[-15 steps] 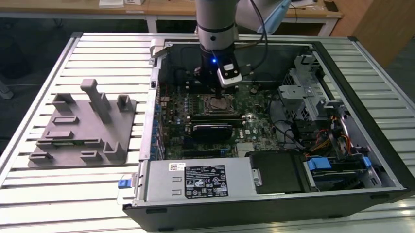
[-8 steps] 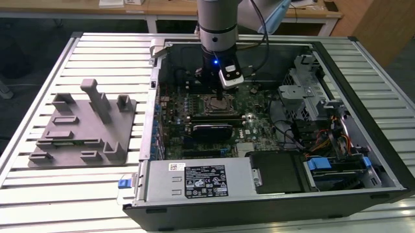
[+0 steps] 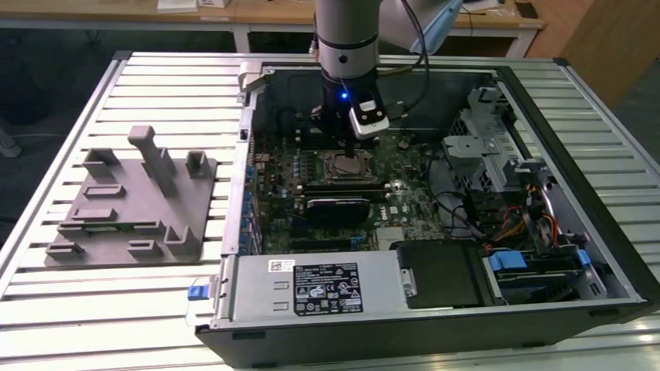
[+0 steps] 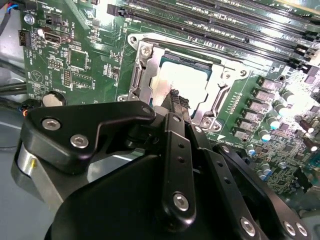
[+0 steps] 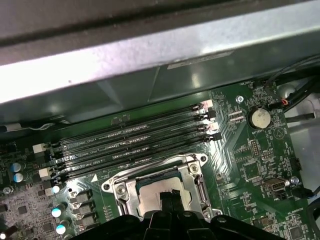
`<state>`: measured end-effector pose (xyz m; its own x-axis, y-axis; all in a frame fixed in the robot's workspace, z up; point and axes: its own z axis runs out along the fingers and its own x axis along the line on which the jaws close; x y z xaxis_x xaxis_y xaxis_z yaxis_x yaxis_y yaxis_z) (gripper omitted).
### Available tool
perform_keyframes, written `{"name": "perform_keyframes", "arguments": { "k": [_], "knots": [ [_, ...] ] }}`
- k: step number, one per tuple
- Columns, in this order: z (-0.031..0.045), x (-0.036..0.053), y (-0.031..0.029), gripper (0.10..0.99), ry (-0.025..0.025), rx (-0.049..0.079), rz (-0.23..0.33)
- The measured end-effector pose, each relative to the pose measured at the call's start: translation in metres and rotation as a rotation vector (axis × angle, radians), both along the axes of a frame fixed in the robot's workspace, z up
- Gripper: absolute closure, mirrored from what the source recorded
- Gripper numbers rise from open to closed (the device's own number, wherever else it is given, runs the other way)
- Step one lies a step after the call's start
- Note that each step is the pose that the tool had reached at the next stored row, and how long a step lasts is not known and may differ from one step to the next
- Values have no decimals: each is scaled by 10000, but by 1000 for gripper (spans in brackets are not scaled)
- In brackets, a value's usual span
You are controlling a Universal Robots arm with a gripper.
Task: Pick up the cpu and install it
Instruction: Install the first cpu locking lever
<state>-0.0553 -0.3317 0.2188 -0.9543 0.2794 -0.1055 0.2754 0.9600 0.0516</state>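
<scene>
The cpu [image 4: 192, 80], a flat silvery square chip, lies flat inside the metal socket frame [image 4: 141, 67] on the green motherboard. In the exterior view the cpu [image 3: 348, 165] sits mid-board, straight below the arm. My gripper [image 4: 178, 101] hangs just over the chip, its black fingers drawn together into one narrow tip, with nothing between them. In the first wrist view that tip [image 5: 172, 198] covers part of the cpu [image 5: 149, 196]. I cannot tell whether the tip touches the chip.
The open computer case [image 3: 557, 93] walls in the board. Memory slots [image 5: 135, 145] run beside the socket and a coin battery [image 5: 259, 118] sits beyond them. A drive cage [image 3: 484, 154] and cables stand at the exterior view's right. A grey plastic fixture [image 3: 134, 205] rests outside the case.
</scene>
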Motion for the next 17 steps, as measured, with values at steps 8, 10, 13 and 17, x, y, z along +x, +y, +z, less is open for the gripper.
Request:
{"name": "perform_keyframes", "arguments": {
  "k": [8, 10, 13, 17],
  "knots": [
    [1, 7, -1, 980, 102, -2, 2],
    [-1, 22, -3, 980, 322, 0, 1],
    [-2, 50, -13, 980, 623, -1, 0],
    [-2, 74, -24, 980, 791, -1, 1]
  ]
}}
